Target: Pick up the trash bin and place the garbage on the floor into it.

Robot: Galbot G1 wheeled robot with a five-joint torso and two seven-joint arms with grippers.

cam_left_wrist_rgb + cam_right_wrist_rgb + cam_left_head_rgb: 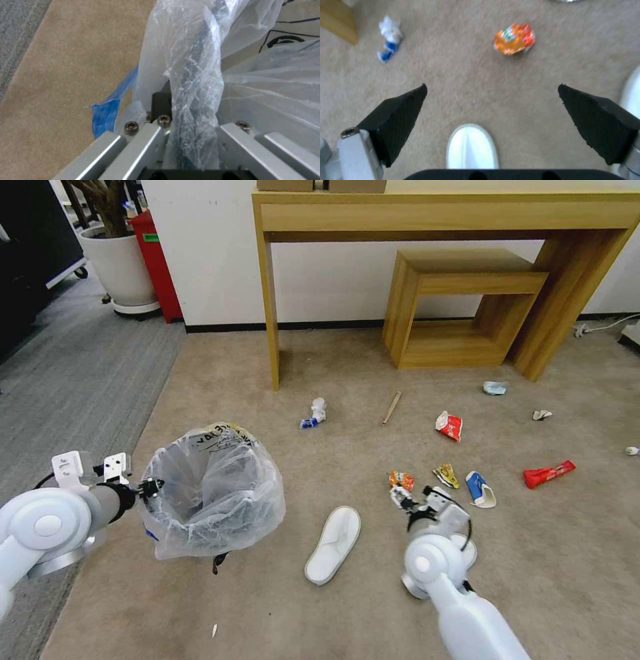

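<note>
The left gripper (152, 489) was clamped on the bag-wrapped rim of the trash bin (212, 490), holding it above the beige floor (280, 607) close to that carpet's left edge, beside the grey ribbed carpet (73, 387). The right gripper (400, 497) hung with its jaws wide apart and nothing between them, just above the floor, near an orange wrapper (514, 39). A white slipper (333, 544) lay between bin and right arm. More garbage, including a wooden stick (391, 407) and a red wrapper (548, 473), lay scattered toward the wooden desk (440, 213).
</note>
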